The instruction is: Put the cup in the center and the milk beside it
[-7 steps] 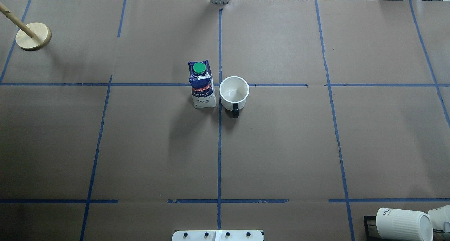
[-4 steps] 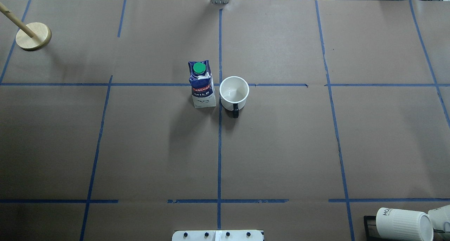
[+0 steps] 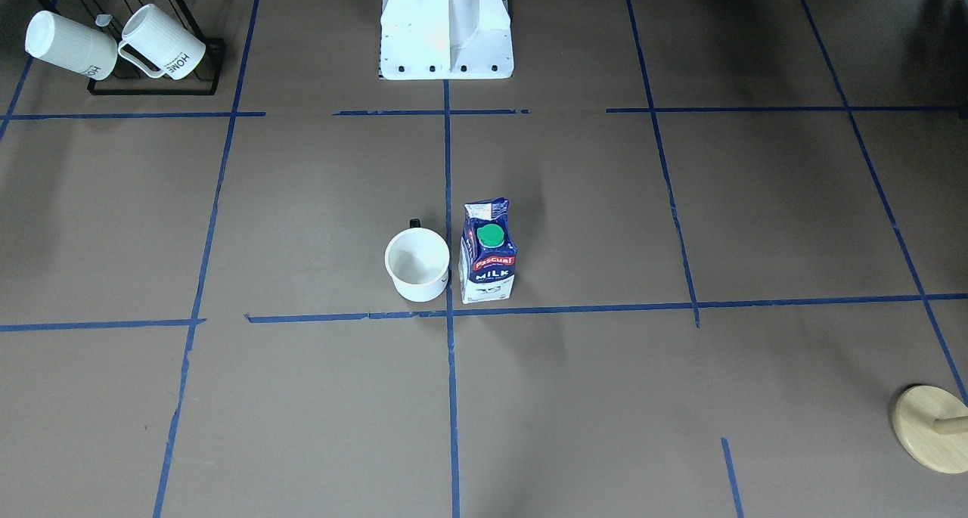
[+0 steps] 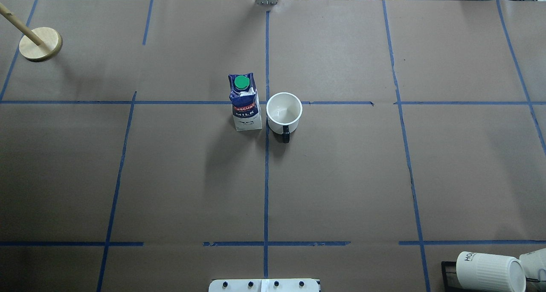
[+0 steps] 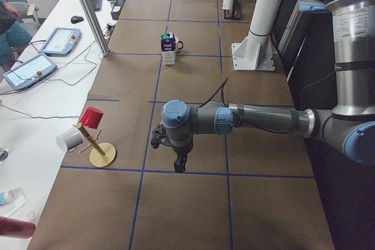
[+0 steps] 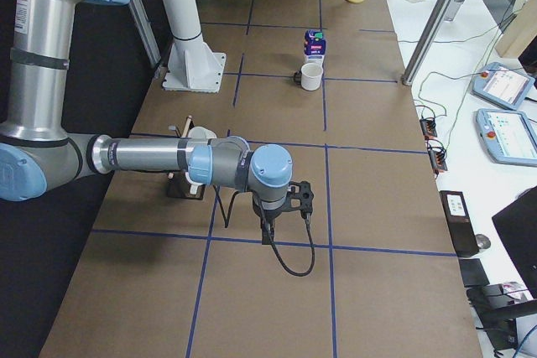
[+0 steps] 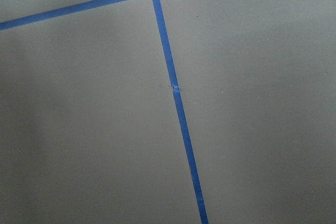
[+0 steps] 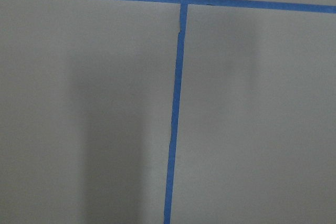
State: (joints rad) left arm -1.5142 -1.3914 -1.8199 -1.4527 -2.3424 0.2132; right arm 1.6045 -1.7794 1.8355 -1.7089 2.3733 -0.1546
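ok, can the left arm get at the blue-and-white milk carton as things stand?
Probably yes: the dark blue and white gable-top milk carton stands on the left arm's side of the small white cup, and nothing stands between it and the left arm's fingers.

The picture's edge cuts off the mugs at the near right corner of the desk and the wooden stand at the far left corner. The left gripper and the right gripper are too small to tell if open
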